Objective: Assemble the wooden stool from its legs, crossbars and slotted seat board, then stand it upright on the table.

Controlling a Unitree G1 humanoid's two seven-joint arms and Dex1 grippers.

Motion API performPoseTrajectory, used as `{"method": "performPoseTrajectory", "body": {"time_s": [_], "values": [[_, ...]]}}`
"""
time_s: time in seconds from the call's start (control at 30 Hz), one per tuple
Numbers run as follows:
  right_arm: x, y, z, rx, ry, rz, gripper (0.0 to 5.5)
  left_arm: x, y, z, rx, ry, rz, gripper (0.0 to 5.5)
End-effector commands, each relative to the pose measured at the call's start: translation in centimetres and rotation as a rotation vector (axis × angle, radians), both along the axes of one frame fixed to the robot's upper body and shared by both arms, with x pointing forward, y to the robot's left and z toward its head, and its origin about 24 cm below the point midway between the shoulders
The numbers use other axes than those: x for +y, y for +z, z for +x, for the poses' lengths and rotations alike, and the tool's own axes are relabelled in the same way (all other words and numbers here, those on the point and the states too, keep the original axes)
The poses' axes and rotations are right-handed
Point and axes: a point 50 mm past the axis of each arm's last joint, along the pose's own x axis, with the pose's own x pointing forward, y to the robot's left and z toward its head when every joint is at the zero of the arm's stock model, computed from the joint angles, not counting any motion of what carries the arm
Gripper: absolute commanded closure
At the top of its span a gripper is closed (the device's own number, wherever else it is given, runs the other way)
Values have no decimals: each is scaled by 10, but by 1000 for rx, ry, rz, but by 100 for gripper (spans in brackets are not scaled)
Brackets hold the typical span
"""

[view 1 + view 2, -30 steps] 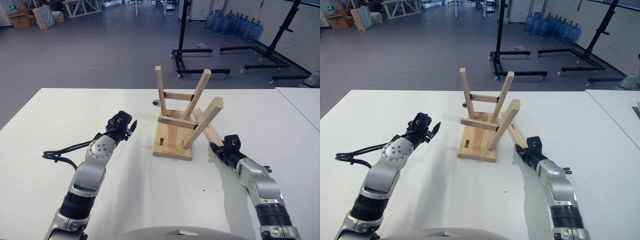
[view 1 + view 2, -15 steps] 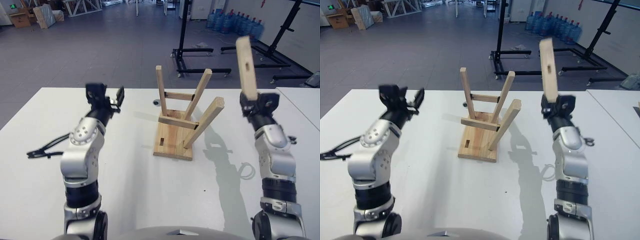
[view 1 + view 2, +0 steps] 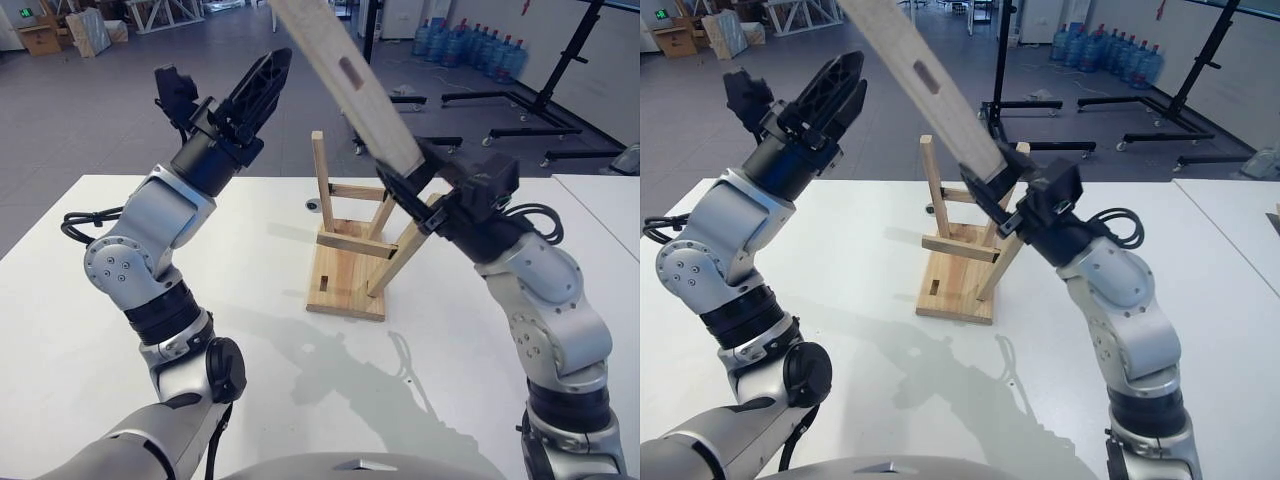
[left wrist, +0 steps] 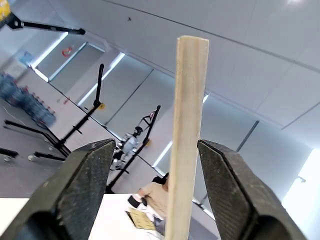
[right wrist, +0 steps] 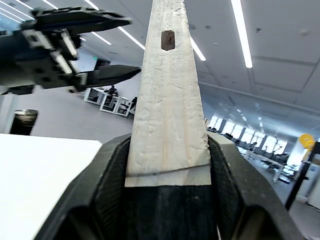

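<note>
The partly built stool lies seat-down in the middle of the white table (image 3: 120, 330). Its slotted seat board (image 3: 343, 285) is flat, and three legs (image 3: 321, 180) joined by crossbars (image 3: 352, 243) point up. My right gripper (image 3: 408, 172) is raised above the stool, shut on the lower end of a loose wooden leg (image 3: 335, 65). That leg slants up and to the left and shows a dark slot (image 5: 167, 40). My left gripper (image 3: 270, 75) is held high just left of the leg, open. In the left wrist view the leg (image 4: 187, 130) stands in the gap between its fingers (image 4: 85, 195), clear of both.
A black cable (image 3: 80, 222) loops out from my left arm. A second white table (image 3: 605, 200) adjoins on the right. Black wheeled stands (image 3: 400, 100) and blue water bottles (image 3: 470, 45) are on the floor beyond the table's far edge.
The right arm has swung the held leg from upright at the right to slanting up-left over the stool. The left gripper has risen from near the table to beside the leg's upper part.
</note>
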Motion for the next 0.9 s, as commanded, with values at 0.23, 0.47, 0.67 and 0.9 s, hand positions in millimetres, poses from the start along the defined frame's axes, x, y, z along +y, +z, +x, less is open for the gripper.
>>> {"method": "performPoseTrajectory", "body": {"time_s": [0.23,0.47,0.67,0.9], "values": [[11,-16,-14,88,91,-53,347,16,32,-3,-35,44,31,249],[10,-17,-15,77,83,-86,347,24,26,-2,24,63,82,311],[10,-19,-12,53,50,-104,347,23,24,-1,63,70,86,398],[10,-25,-10,57,31,-100,347,17,32,-7,42,23,5,451]]}}
